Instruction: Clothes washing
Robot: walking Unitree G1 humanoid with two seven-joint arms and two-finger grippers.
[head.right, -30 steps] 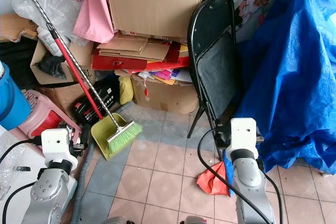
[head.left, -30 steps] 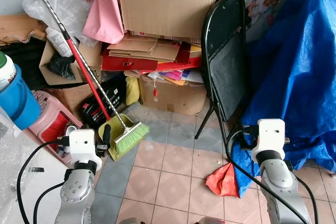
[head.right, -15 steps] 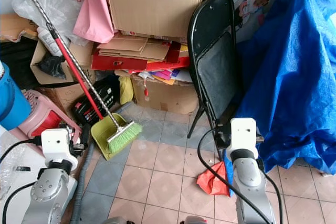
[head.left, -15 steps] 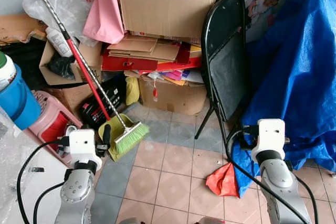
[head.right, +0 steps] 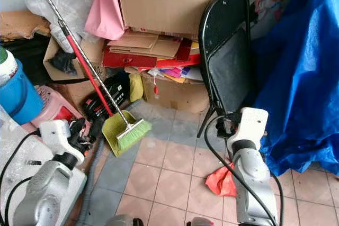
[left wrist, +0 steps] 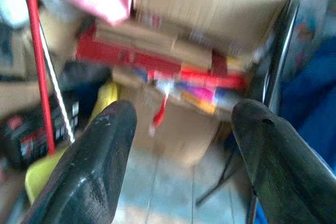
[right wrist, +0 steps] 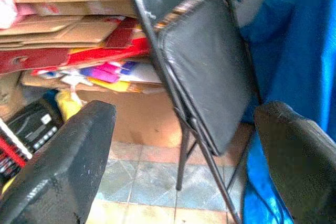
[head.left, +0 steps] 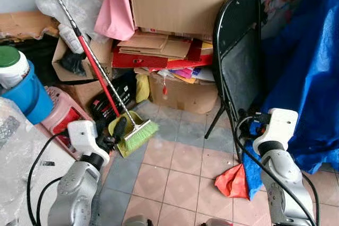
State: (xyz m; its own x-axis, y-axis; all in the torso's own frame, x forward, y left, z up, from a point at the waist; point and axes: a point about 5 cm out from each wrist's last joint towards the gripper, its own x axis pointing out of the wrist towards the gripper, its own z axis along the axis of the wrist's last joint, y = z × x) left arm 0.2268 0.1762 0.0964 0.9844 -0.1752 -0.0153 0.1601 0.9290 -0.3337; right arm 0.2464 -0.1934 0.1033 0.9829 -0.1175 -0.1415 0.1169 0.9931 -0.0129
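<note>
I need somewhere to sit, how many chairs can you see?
1: a folded black chair leaning between the cardboard boxes and the blue tarp. Others may be hidden under the clutter.

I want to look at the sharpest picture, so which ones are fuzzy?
The left wrist view is smeared: the boxes and the red broom handle look streaky. The right wrist view is softer but clear enough to see the chair. Both eye views are sharp and evenly daylit, with the broom crisp.

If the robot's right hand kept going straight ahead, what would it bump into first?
Probably the folded black chair: it sits right between the open right hand's fingers, ahead of the cardboard boxes. Depth is hard to judge.
</note>
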